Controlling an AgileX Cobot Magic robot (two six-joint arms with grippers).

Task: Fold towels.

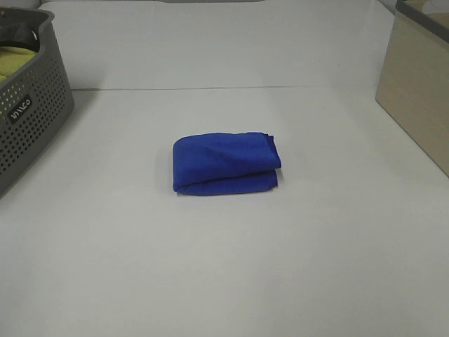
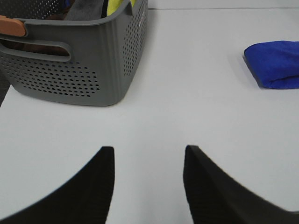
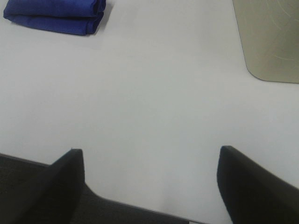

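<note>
While both arms sit pulled back off the cloth, what matters to me is where the towel (image 1: 226, 163) lies from each claw. On the high camera it rests near the centre of the frame on the white table (image 1: 224, 281), already folded into a compact double-layered bundle, its long axis running left to right across the picture, with the loose edges stacked on its right end.

From the left wrist camera, the left claw (image 2: 148, 179) hangs over bare table with its jaws parted and nothing between them; the towel shows at the right edge of that picture, well apart, and the grey basket (image 2: 74, 60) fills the upper left. From the right wrist camera, the right claw (image 3: 150, 179) stands wide open and empty, with the towel in the upper left corner, also well apart, and a beige box (image 3: 268, 37) at the upper right.

Neither arm looks clearly nearer to me. I judge the fold close to finished; any further move would have to reach inward toward the middle.
</note>
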